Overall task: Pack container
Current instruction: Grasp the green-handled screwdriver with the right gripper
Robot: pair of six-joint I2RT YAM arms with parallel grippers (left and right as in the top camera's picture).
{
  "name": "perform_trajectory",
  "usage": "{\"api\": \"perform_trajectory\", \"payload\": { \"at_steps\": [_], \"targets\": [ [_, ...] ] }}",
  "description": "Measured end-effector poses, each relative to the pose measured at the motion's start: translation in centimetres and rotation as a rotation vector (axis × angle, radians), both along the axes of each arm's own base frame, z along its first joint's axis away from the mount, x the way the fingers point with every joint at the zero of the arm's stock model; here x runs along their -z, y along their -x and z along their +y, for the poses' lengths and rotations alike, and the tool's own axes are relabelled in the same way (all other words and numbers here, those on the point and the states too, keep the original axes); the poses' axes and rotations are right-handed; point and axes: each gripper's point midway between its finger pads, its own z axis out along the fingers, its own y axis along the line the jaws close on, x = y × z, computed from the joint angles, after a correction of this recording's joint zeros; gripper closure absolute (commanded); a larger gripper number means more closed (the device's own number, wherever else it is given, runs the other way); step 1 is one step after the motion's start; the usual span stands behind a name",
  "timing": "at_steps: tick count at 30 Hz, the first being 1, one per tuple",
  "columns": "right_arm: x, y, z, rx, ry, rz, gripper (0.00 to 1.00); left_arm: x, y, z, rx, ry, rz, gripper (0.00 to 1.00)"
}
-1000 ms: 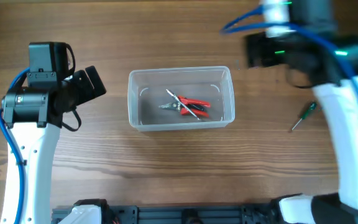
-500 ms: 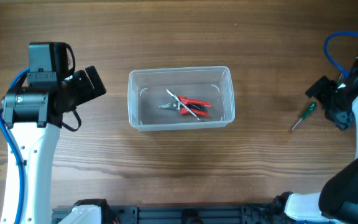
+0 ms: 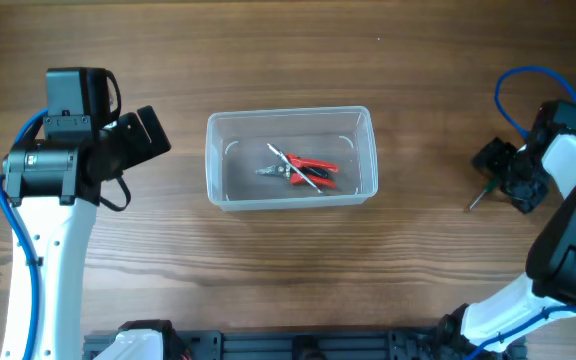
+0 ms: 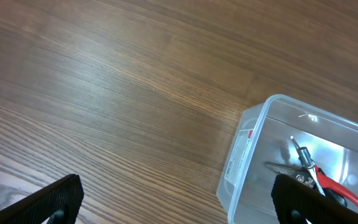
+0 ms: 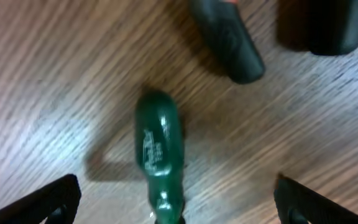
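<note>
Right pincer (image 5: 176,200) has swung from beyond the right end of the clear rectangular plastic container (image 3: 288,113) to the green-handled screwdriver (image 5: 159,146), released (left pincer (image 4: 178,198) likewise); pickup likely next.

Green screwdriver handle (image 5: 159,149) lying on a wood-grain table (image 5: 55,81), centred between the widely parted jaws of the right gripper (image 5: 178,200), two dark blurred shapes (image 5: 229,37) just beyond it.

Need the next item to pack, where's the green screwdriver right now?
In the overhead view the green screwdriver lies on the table, right of the container, under the open right gripper.
</note>
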Motion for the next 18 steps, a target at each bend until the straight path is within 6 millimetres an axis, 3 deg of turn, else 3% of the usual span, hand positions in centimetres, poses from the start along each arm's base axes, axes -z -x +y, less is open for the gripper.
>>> {"api": "perform_trajectory", "payload": {
  "at_steps": [3,9,11,12,18],
  "targets": [
    [-0.01,-0.36,-0.20,0.001,0.008,-0.014,0.13,0.00,-0.01,0.00,0.000,0.000,0.000,0.00],
    [0.18,-0.57,-0.62,0.004,0.026,-0.017,0.78,0.00,0.00,0.00,0.000,0.000,0.000,0.00],
    [0.25,-0.63,-0.64,0.003,0.026,-0.018,0.83,0.00,-0.01,0.00,0.000,0.000,0.000,0.00],
    [0.25,-0.64,-0.64,0.006,0.025,-0.018,0.93,0.00,0.00,0.00,0.000,0.000,0.000,0.00],
    [0.16,-0.82,-0.58,0.006,0.020,-0.025,0.96,0.00,0.00,0.00,0.000,0.000,0.000,0.00]
  ]
}}
